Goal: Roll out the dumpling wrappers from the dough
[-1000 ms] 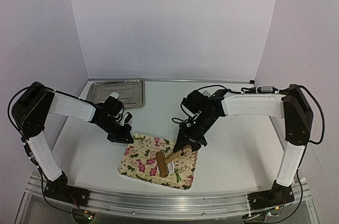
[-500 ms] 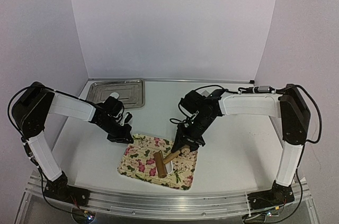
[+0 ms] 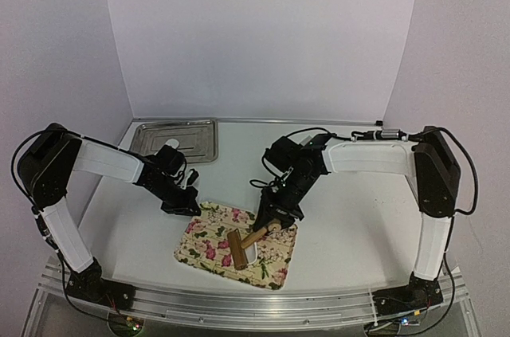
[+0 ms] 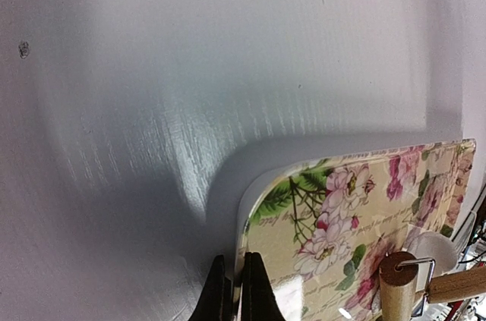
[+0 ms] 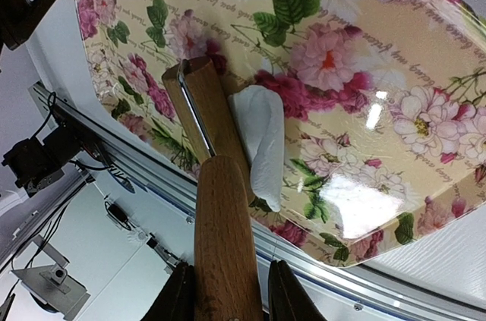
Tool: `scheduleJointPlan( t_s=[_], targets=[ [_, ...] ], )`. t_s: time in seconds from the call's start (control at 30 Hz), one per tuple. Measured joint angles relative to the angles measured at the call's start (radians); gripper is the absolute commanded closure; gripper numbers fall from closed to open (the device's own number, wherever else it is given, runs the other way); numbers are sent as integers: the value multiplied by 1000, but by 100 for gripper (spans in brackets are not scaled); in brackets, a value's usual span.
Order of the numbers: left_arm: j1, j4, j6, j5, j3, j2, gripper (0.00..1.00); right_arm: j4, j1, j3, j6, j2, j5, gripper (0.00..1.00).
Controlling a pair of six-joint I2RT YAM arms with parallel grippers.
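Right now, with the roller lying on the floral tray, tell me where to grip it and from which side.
Grip the long wooden handle, not the cross-set roller head. Come from the handle's free end, at the right of the tray, jaws straddling the round shaft as the right gripper does; the head sits against the dough.

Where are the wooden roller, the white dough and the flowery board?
wooden roller (image 5: 225, 237): right wrist view, on its handle.
white dough (image 5: 262, 139): right wrist view, on its middle.
flowery board (image 3: 204, 243): top view, on its bare left part.
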Motion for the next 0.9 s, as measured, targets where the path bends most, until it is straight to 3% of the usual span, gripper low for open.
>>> scheduleJointPlan(
  t_s=[0.5, 0.9],
  targets=[
    [-10, -8, -26, -60, -10, -20, 100, -75, 53, 92, -22, 11, 80, 100],
    [-22, -16, -28, -82, -50, -60, 100, 3, -81, -163, -49, -156, 52, 100]
  ],
)
